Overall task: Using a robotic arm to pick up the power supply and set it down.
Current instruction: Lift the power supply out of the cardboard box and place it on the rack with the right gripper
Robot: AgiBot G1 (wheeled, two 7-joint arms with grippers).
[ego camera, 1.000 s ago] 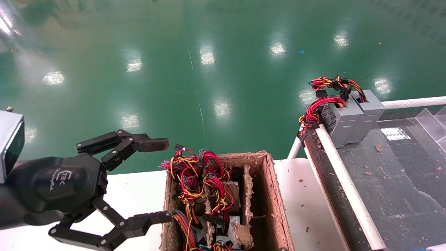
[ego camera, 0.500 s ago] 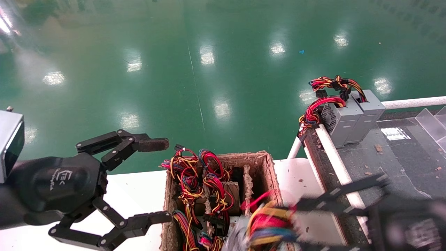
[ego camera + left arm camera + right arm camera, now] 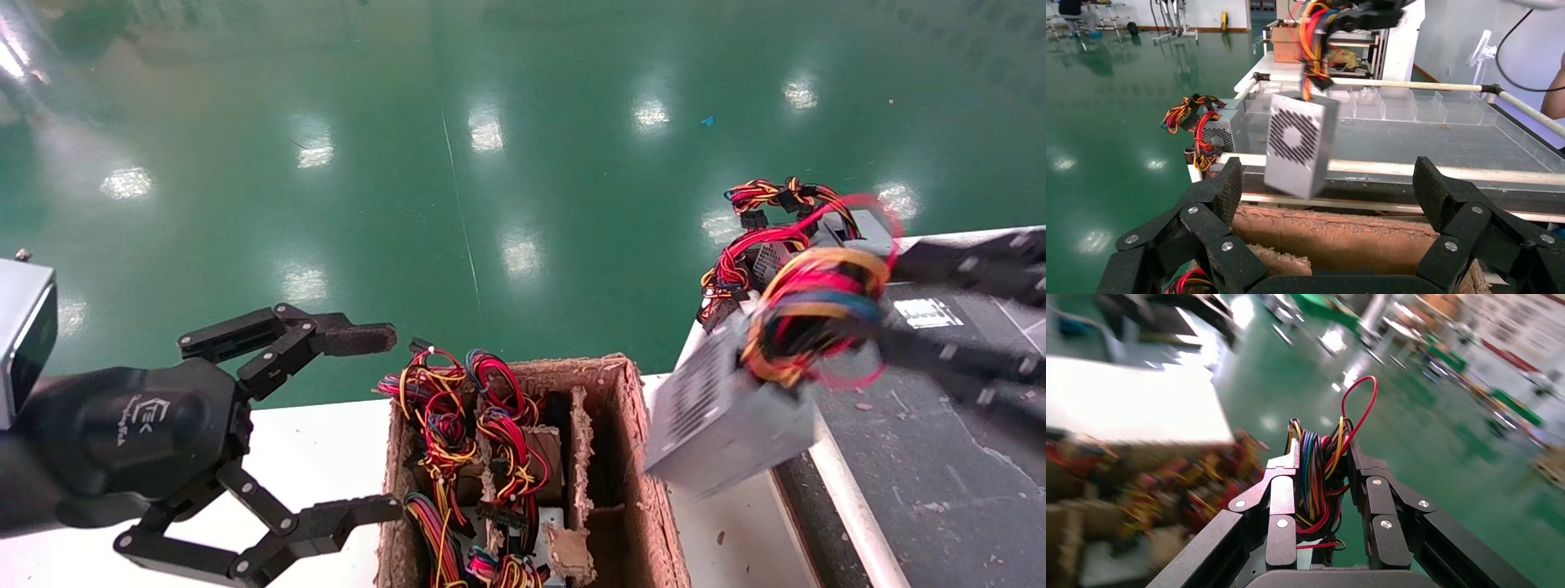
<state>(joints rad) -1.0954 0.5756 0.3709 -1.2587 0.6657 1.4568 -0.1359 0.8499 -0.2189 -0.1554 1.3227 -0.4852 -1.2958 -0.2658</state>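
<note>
Pickup is done: our right gripper (image 3: 1319, 478) has its fingers clamped on the wire coil, and the power supply (image 3: 723, 416) hangs above the bench's right edge. Set-down remains. Our left gripper (image 3: 372, 420) idles wide open.

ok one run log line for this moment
right gripper: shut on power supply wires, airborne between cardboard box and conveyor | left gripper: open, idle beside box

You've got a matt grey sheet-metal power supply box (image 3: 723, 425), perforated vent face, hanging under the right pincer (image 3: 1324, 471). Beside the glossy black plastic left pincer (image 3: 359, 420): rough brown pulp-cardboard crate (image 3: 633, 457).
</note>
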